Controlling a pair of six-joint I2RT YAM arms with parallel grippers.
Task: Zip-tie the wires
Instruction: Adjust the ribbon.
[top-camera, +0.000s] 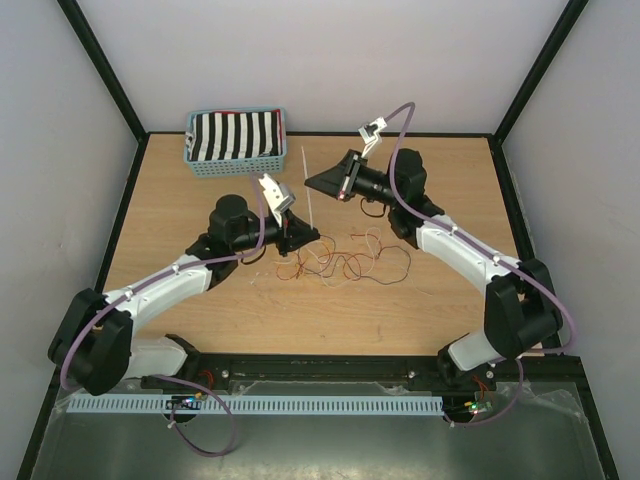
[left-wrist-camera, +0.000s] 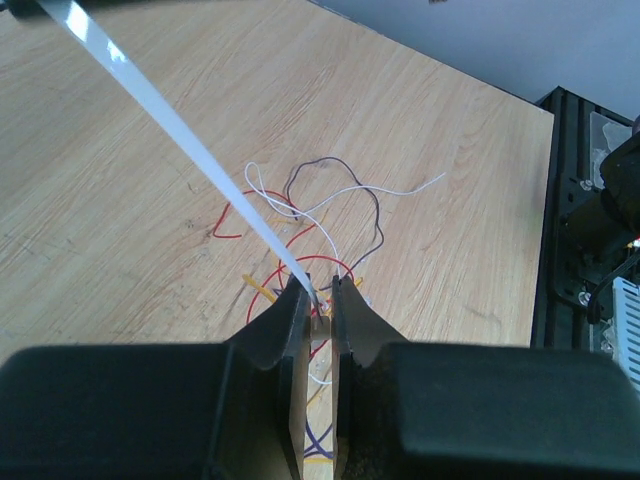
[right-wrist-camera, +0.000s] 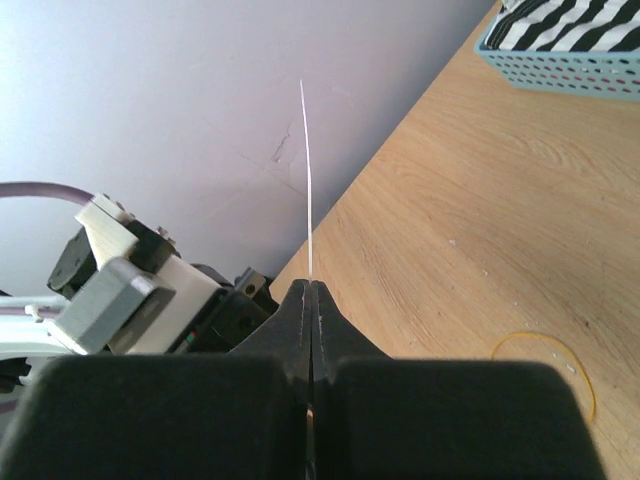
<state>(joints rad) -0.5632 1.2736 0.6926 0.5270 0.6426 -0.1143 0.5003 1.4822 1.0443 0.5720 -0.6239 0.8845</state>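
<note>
A pale wooden counter (top-camera: 180, 290) with visible grain is boxed in by a plain whitish back wall (top-camera: 320, 60) and two side walls (top-camera: 50, 150), joined at the corners by black struts (top-camera: 105, 68). Grey sheet metal (top-camera: 330, 450) lies along its near edge. The light is even and soft.

No text, label, brand, number or sign can be read in any of the views.
</note>
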